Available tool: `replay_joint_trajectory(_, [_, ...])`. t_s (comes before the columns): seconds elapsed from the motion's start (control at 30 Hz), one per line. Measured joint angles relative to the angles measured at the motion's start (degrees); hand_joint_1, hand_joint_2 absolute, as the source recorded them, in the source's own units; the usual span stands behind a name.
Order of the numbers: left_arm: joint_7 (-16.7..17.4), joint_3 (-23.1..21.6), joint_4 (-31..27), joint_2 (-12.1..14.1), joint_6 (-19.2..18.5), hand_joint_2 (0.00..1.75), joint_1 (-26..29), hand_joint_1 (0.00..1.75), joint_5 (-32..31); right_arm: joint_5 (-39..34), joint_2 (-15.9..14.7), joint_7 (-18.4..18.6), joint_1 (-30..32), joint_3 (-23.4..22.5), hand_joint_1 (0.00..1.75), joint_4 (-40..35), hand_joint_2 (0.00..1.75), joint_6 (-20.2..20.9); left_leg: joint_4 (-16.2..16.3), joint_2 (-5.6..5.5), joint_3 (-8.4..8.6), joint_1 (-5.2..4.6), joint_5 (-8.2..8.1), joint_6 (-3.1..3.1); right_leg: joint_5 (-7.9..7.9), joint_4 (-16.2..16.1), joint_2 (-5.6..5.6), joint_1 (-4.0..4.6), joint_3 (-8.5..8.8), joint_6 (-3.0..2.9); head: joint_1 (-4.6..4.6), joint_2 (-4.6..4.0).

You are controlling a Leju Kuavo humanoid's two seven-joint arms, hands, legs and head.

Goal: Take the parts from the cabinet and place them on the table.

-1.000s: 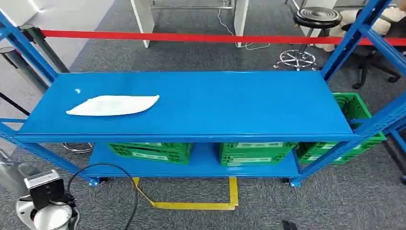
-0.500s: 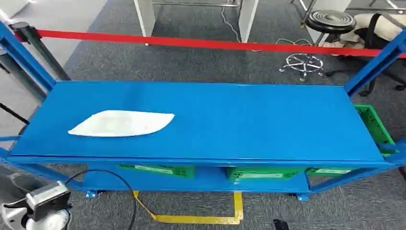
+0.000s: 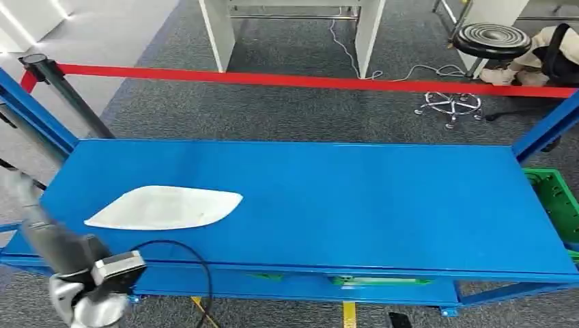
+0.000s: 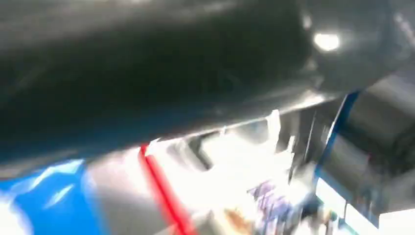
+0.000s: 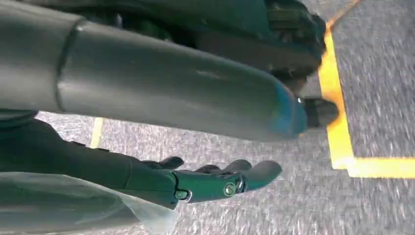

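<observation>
A blue metal shelving rack [image 3: 307,205] fills most of the head view, seen from above and in front. Its flat top shelf is bright blue, with blue uprights rising at both ends. On the left part of that top shelf lies a white, flat, leaf-shaped part in a clear plastic bag [image 3: 164,208], its pointed end toward the left end of the shelf. It rests alone, well apart from the shelf's right end.

Below the front edge of the top shelf, slivers of green plastic crates [image 3: 379,279] show on a lower shelf. Another green crate [image 3: 554,201] sits at the right end of the rack, partly hidden by the top shelf.

The left arm [image 3: 54,242] comes in at the lower left corner, silver and blurred, with its wrist camera and a black cable looping beside it, near the front edge of the shelf below the bagged part. The left hand itself cannot be made out, and the left wrist view is too blurred to tell whether it is open or closed.

In the right wrist view, the right hand [image 5: 215,181] hangs over grey carpet [image 5: 293,205] marked with yellow tape [image 5: 337,122]. Its dark fingers are stretched out and slightly apart, holding nothing.

Behind the rack, a red barrier belt [image 3: 314,80] stretches across, with a black stool [image 3: 490,41] beyond it.
</observation>
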Motion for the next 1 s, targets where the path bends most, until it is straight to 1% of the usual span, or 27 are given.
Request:
replay_joint_trajectory(0.03, [-0.02,-0.94,1.58,0.17,-0.42,0.0,0.01,0.0,1.23,0.18,0.04,0.2,0.03,0.07,0.0,0.0,0.0,-0.09,1.39,0.01,-1.54,0.23,-2.17,-0.27,-0.17,0.06,0.02,-0.01,0.2,0.01,-0.02,0.0])
replay_joint_trajectory(0.07, [-0.02,-1.67,2.31,0.39,-0.51,0.0,-0.09,0.0,1.76,0.29,0.05,0.29,0.06,0.11,0.0,0.04,0.0,-0.13,1.4,0.02,-2.28,0.39,-2.81,-0.46,-0.28,0.06,0.1,-0.05,0.36,0.03,0.0,0.0])
replay_joint_trajectory(0.1, [-0.02,-1.69,2.93,0.39,-0.53,0.0,-0.13,0.0,2.29,0.38,0.05,0.33,0.08,0.15,0.0,0.05,0.0,-0.15,1.23,0.02,-2.42,0.44,-2.75,-0.5,-0.35,0.06,0.14,-0.06,0.41,0.06,0.0,0.0])
replay_joint_trajectory(0.13, [-0.02,-2.54,4.31,0.68,-0.6,0.0,-0.18,0.0,3.33,0.64,0.05,0.44,0.18,0.22,0.0,0.07,0.0,-0.22,-0.71,0.04,-2.41,0.61,-0.65,-0.64,-0.56,0.08,0.28,-0.11,0.68,0.12,-0.02,0.0])
replay_joint_trajectory(0.17, [-0.02,-3.09,5.13,0.96,-0.62,0.0,-0.15,0.0,3.92,0.81,0.05,0.48,0.19,0.26,0.0,0.07,0.0,-0.26,-4.48,0.05,-1.55,0.75,3.02,-0.7,-0.74,0.08,0.38,-0.17,0.98,0.27,-0.02,0.0])
replay_joint_trajectory(0.2, [-0.02,-3.55,5.57,1.11,-0.62,0.0,-0.14,0.0,4.27,0.92,0.05,0.48,0.19,0.28,0.0,0.07,0.0,-0.31,-9.01,0.06,-0.32,0.84,6.91,-0.72,-0.95,0.08,0.44,-0.25,1.27,0.49,-0.02,0.0])
replay_joint_trajectory(0.23, [-0.02,-3.94,5.87,1.33,-0.68,0.0,-0.18,0.0,4.45,1.09,0.05,0.57,0.23,0.31,0.0,0.07,0.0,-0.41,-13.07,0.07,0.5,0.89,9.92,-0.62,-1.13,0.06,0.44,-0.29,1.34,0.8,-0.02,0.0])
replay_joint_trajectory(0.27, [-0.04,-4.16,6.44,1.51,-0.92,0.0,-0.25,0.0,4.49,1.18,0.02,0.66,0.19,0.33,0.0,0.07,0.0,-0.42,-13.3,0.14,-0.09,0.5,8.58,-0.41,-0.99,0.22,0.43,-0.26,1.36,1.11,0.07,0.0])
replay_joint_trajectory(0.3, [-0.04,-4.29,6.88,1.59,-1.12,0.0,-0.11,0.0,4.58,1.27,0.05,0.7,0.19,0.35,0.0,0.07,0.0,-0.44,-13.28,0.15,-0.15,0.37,8.69,0.2,-0.93,0.29,0.41,-0.17,0.88,1.51,-0.06,0.0])
replay_joint_trajectory(0.33, [-0.04,-4.33,7.09,1.68,-1.34,0.0,0.29,0.0,4.9,1.42,0.05,0.79,0.29,0.37,0.0,0.07,0.0,-0.48,-13.15,0.08,-0.19,0.34,10.15,0.8,-1.01,0.37,0.34,-0.17,0.88,1.77,0.17,0.0])
replay_joint_trajectory(0.37, [-0.04,-4.36,7.23,1.79,-1.51,0.0,0.45,0.0,4.99,1.62,0.05,0.81,0.47,0.39,0.0,0.09,0.0,-0.48,-13.13,0.08,-0.16,0.23,10.25,1.05,-0.8,0.12,0.33,-0.26,1.04,2.09,0.05,0.0])
replay_joint_trajectory(0.4, [-0.04,-4.55,7.36,1.86,-1.65,0.0,0.4,0.0,4.99,1.82,0.02,0.81,0.5,0.44,0.0,0.09,0.0,-0.39,-13.63,0.19,-0.23,0.5,10.9,1.61,-0.68,0.2,0.36,-0.12,0.84,2.5,0.09,0.0])
replay_joint_trajectory(0.43, [-0.04,-4.77,7.47,1.9,-1.67,0.0,0.27,0.0,5.01,1.84,0.05,0.83,0.49,0.48,0.0,0.09,0.0,-0.42,-13.79,0.4,-0.4,0.69,11.26,1.95,-2.04,0.75,0.26,-0.31,0.55,2.75,0.0,0.0])
replay_joint_trajectory(0.47, [-0.04,-5.05,7.6,1.94,-1.67,0.0,0.28,0.0,5.01,1.93,0.05,0.83,0.54,0.61,0.0,0.11,0.0,-0.42,-13.8,0.5,-0.74,0.74,11.52,2.37,-4.68,2.77,0.0,-0.35,-0.39,3.01,0.29,0.0])
replay_joint_trajectory(0.5, [-0.04,-5.17,7.69,1.97,-1.67,0.0,0.36,0.0,5.01,1.99,0.05,0.83,0.53,0.7,0.0,0.13,0.0,-0.42,-13.8,0.56,-1.1,0.73,11.76,2.59,-7.46,6.54,-0.06,-0.53,-1.49,3.25,0.64,-0.02])
replay_joint_trajectory(0.63, [-0.04,-5.17,7.69,1.97,-1.67,0.0,0.36,0.0,5.01,1.99,0.05,0.83,0.53,0.7,0.0,0.13,0.0,-0.42,-13.8,0.56,-1.1,0.73,11.76,2.59,-7.46,6.54,-0.06,-0.53,-1.49,3.25,0.64,-0.02])
replay_joint_trajectory(0.7, [-0.04,-5.19,7.71,1.99,-1.67,0.0,0.37,0.0,5.01,1.99,0.05,0.83,0.52,0.72,0.0,0.13,0.0,-0.42,-13.81,0.56,-1.2,0.72,11.73,2.61,-7.94,7.4,-0.06,-0.56,-1.76,3.27,0.66,0.0])
replay_joint_trajectory(0.73, [-0.04,-5.19,7.77,2.01,-1.62,0.0,0.42,0.0,5.01,2.01,0.05,0.83,0.47,0.74,0.0,0.13,0.0,-0.39,-13.8,0.62,-1.69,0.68,11.9,2.68,-10.24,12.03,-0.09,-0.62,-3.32,3.47,0.55,0.0])
replay_joint_trajectory(0.77, [-0.07,-5.19,7.79,2.01,-1.6,0.0,0.42,0.0,5.01,2.01,0.05,0.83,0.47,0.74,0.0,0.13,0.0,-0.35,-13.8,0.66,-1.84,0.67,12.01,2.7,-10.85,13.39,-0.09,-0.62,-3.76,3.52,0.55,0.0])
replay_joint_trajectory(0.8, [-0.05,-5.19,8.01,2.03,-1.27,0.0,0.51,0.0,4.99,1.84,0.05,0.9,0.6,0.72,0.0,0.13,0.0,1.09,-13.79,0.79,-2.74,0.65,12.61,2.65,-11.66,16.96,-0.1,-0.61,-3.85,3.73,0.61,-0.02])
replay_joint_trajectory(0.83, [0.07,-4.88,8.19,2.03,-1.23,0.0,0.12,0.0,4.16,2.25,0.05,2.14,0.46,0.83,0.0,0.13,0.0,2.77,-13.78,0.79,-3.29,0.69,13.46,2.1,-6.53,0.71,-0.3,-0.61,7.6,3.39,0.64,0.0])
replay_joint_trajectory(0.87, [2.26,-4.77,8.98,2.16,-2.74,0.0,-1.94,0.0,0.94,2.78,0.2,3.17,0.18,1.25,0.0,0.2,0.0,2.91,-13.65,0.76,-3.42,0.48,14.32,1.12,-7.29,-1.69,-0.2,-0.3,8.13,3.03,0.68,0.0])
replay_joint_trajectory(0.9, [3.66,-4.79,9.65,2.23,-4.13,0.0,-2.92,0.0,-0.33,3.15,0.22,3.43,0.16,1.42,0.0,0.22,0.0,2.91,-13.92,0.74,-3.35,0.57,14.56,0.76,-7.26,-1.59,-0.16,-0.21,8.02,2.75,0.53,0.0])
replay_joint_trajectory(0.93, [4.86,-4.82,10.44,2.4,-5.43,0.0,-4.29,0.0,-0.82,3.39,0.33,3.74,0.19,1.64,0.0,0.22,0.0,2.93,-14.08,0.73,-3.36,0.5,14.78,0.36,-6.84,-1.93,-0.22,-0.29,7.93,2.08,0.59,0.0])
replay_joint_trajectory(0.97, [5.69,-4.84,11.29,2.6,-6.52,1.75,-5.42,0.0,-1.13,3.65,0.48,3.83,0.14,1.73,0.0,0.31,0.0,2.95,-13.49,0.73,-3.69,0.68,14.34,0.16,-6.18,-2.24,-0.53,-0.63,8.18,1.51,0.64,0.0])
replay_joint_trajectory(1.0, [6.55,-4.88,12.18,2.78,-7.52,1.75,-6.64,0.0,-1.78,4.02,0.48,3.87,0.04,1.81,0.0,0.31,0.0,3.01,-11.51,0.78,-4.56,0.66,12.1,-0.1,-5.91,-2.24,-0.53,-0.62,8.2,1.07,0.35,0.0])
